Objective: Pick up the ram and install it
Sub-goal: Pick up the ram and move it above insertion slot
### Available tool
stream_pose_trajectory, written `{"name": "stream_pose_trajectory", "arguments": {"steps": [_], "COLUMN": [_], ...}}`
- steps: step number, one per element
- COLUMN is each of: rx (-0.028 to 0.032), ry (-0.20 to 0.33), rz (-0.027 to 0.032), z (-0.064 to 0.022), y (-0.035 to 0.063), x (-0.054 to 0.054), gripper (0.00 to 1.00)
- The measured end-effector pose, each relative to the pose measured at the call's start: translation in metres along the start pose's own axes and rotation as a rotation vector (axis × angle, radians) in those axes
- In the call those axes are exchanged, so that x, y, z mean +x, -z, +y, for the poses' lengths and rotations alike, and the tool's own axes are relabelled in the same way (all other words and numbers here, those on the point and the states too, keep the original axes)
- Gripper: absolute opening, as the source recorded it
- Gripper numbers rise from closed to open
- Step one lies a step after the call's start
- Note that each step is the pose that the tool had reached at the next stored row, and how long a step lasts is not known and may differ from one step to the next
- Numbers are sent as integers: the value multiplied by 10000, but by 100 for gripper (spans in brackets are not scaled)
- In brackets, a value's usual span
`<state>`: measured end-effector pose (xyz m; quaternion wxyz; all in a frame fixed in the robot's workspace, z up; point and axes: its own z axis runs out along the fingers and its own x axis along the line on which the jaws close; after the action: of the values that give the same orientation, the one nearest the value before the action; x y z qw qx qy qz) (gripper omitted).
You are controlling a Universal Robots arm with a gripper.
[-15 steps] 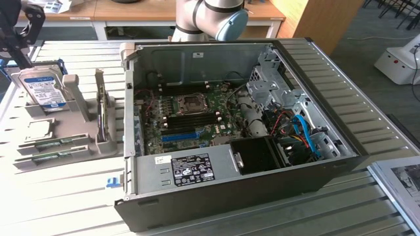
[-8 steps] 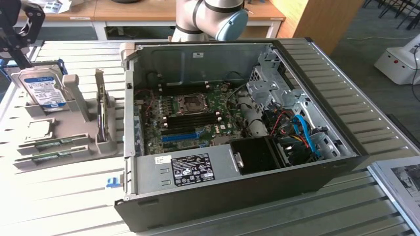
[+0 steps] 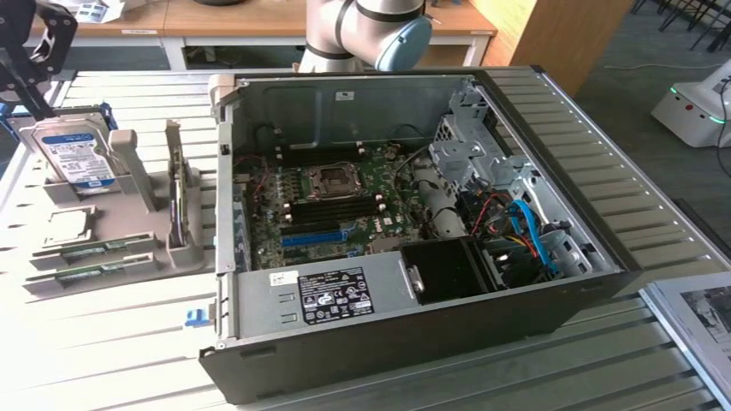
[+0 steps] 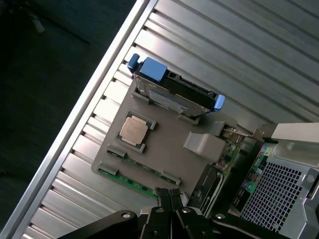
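A black computer case lies open on the slatted metal table, its green motherboard facing up. To the exterior view's left of the case sits a grey plastic holder. The ram, a long thin green circuit-board stick, stands on its long edge in a slot at the holder's near end. A second green stick stands just beside it, nearer still; in the wrist view it runs along the holder's outer edge.

The dark two-fingered tool hangs over that side of the holder, above the sticks and touching neither. Its fingers seem pressed together with nothing between them, though they are dim in the wrist view.

Several other parts share the holder:
- A square silver processor chip lies flat just beyond the ram.
- A silver hard drive with a blue-and-white label stands upright at the far end.
- A dark expansion card stands on edge along the side facing the case.

That card and the case's grey side wall stand between the ram and the motherboard. On the board, the black memory slots lie between the processor socket and a long blue plastic slot. A silver power supply fills the case's near-left corner. Blue and red cables crowd the right side.
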<state>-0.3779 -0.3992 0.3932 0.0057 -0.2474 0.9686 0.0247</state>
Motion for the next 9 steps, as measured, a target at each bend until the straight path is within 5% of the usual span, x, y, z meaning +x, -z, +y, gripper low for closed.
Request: {"name": "stream_pose_trajectory", "arguments": {"steps": [9], "rx": [-26], "ry": [1130], "rz": [51], "z": [0], "y": [0], "x": [0], "gripper": [14]}}
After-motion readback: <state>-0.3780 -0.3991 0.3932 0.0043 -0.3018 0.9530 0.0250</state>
